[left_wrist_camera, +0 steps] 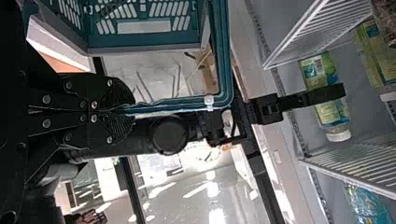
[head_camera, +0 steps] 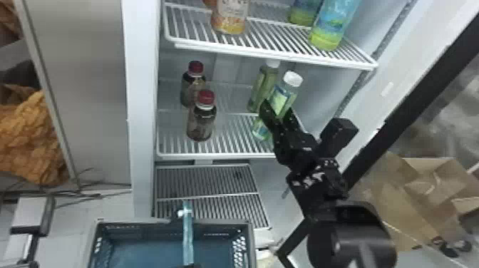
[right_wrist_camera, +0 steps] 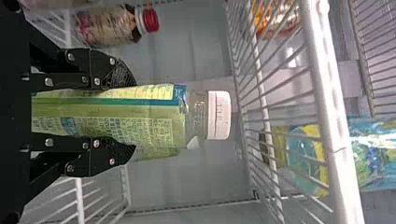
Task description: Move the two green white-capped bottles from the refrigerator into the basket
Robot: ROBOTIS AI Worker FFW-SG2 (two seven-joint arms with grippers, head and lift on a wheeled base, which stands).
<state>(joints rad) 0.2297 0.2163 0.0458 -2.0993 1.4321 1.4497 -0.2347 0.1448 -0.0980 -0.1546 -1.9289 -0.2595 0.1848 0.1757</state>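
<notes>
White wire shelves [head_camera: 221, 154] line an open refrigerator [head_camera: 142, 107]. Inside, one green bottle [head_camera: 283, 95] is pinched between the right claw's [head_camera: 278, 111] fingers; another green bottle [head_camera: 265, 83] stands just beside it. Red-capped bottles [head_camera: 201, 123] stand further left. Outside, the left claw [head_camera: 192, 265] clasps the blue basket's [head_camera: 221, 223] handle [head_camera: 188, 235].

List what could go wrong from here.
The front green bottle, held by the right gripper, could catch its white cap on the shelf above if lifted too high. Moving it carelessly might topple the rear green bottle close behind. The basket, with its handle pinched by the left gripper, may tip when loaded.
</notes>
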